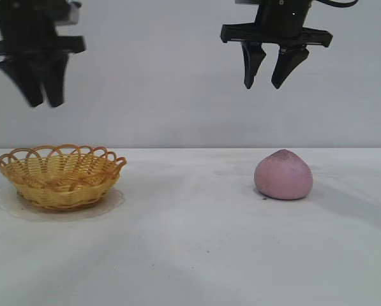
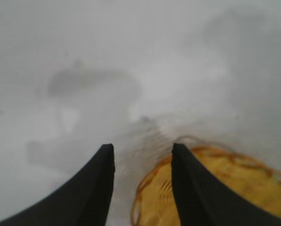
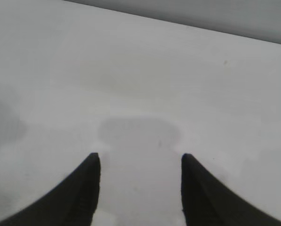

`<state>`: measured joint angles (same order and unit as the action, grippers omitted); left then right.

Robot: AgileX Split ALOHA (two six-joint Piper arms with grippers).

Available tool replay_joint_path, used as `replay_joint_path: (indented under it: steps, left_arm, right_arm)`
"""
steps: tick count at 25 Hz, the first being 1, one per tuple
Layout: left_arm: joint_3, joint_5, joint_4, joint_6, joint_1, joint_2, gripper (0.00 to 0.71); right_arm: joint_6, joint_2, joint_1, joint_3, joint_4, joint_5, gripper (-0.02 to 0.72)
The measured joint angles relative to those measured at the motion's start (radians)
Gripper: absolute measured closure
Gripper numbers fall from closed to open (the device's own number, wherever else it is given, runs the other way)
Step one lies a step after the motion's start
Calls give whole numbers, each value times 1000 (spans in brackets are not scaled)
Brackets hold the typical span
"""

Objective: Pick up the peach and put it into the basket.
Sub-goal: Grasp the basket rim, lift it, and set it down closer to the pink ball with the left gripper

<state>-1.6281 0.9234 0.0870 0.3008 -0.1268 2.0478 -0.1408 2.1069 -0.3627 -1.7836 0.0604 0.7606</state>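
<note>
From the exterior view I have the whole scene: the basket sits on the white table at the left, and the peach rests on the table at the right, well apart from the basket, its slightly pointed top up. Neither wrist view gives me the peach at all. The left wrist view shows part of the basket, its yellow weave and orange looped rim showing beside and partly behind one of the dark fingers. The right wrist view shows me only bare table with a soft shadow between the fingers.

The basket looks empty from what I can see; in the exterior view I look through the rim loops and over the edge and make out nothing inside, and the slice of interior in the left wrist view shows only weave.

The left gripper hangs high above the basket, touching nothing. In the exterior view its fingers look close together, but in its own wrist view there is a clear gap between them, so I read it as partly open and empty. The right gripper hangs high above the peach, a little toward the basket side of it, with its fingers apart by a moderate gap, holding nothing and well clear of the fruit.
</note>
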Motion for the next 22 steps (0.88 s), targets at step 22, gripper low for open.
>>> replay_joint_path:
  steps: [22]
  left_arm:
    - [-9,74,352,122,22,149,710]
  right_arm:
    - [-13,0,2,0,38,43,332]
